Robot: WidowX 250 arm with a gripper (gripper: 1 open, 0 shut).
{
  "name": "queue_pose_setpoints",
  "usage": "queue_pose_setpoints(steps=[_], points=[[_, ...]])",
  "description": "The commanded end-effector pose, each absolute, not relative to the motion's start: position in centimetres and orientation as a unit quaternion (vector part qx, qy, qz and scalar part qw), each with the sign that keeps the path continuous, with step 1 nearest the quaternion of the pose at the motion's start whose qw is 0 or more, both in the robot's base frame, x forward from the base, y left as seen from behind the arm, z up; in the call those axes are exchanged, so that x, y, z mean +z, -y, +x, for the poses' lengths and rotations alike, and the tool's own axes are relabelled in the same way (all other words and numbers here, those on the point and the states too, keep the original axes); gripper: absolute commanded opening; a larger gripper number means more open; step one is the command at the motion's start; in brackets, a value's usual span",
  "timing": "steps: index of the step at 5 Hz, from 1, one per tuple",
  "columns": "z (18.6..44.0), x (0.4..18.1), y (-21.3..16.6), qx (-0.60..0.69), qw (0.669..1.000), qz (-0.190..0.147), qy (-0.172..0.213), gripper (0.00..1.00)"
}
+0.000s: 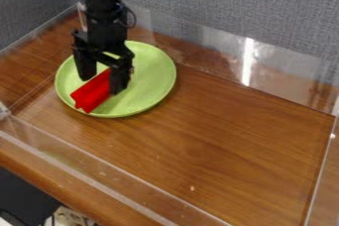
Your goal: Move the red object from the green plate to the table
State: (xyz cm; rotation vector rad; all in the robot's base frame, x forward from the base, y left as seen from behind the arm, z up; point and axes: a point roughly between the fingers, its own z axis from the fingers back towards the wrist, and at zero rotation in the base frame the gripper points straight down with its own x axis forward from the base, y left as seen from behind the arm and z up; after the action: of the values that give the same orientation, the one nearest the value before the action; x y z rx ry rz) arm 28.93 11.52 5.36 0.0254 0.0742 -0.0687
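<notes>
Spread wide, the jaws of the black robot gripper (102,71) stand released, one finger on each side of the bright red elongated rectangular block (90,92), straddling its upper end. Whether the fingertips actually touch the block's sides cannot be told from this view; nothing is clamped between them. The gripper points downward, its dark arm rising out of the top of the frame, left of centre.

That matte red block lies on the round, shallow lime-green plate (154,83) with the raised rim. It runs diagonally, its lower end reaching towards the plate's lower-left edge and its upper end hidden partly behind the gripper fingers near the plate's middle. The block covers the left portion of the plate, while the right half of the green surface is bare.

The plate sits in the upper left of the frame on the glossy reddish-brown wood-grain tabletop (225,146). Wood stretches from the plate across the centre and right of the picture down towards the lower edge. Clear acrylic walls (252,56) edge the tabletop: one runs along the back behind the plate and to the right, another crosses the lower left of the frame in the foreground. Behind the back wall hangs a grey textured backdrop (239,2) filling the top of the picture.
</notes>
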Motion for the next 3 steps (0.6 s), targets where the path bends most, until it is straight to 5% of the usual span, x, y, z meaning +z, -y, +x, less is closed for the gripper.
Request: queue_pose_setpoints(steps=[1,3], points=[[29.3,5.9,-12.39,-0.027,0.999,0.027,-0.017,1.0],[29.79,5.19,-12.5,-0.025,0.999,0.037,-0.015,1.0]])
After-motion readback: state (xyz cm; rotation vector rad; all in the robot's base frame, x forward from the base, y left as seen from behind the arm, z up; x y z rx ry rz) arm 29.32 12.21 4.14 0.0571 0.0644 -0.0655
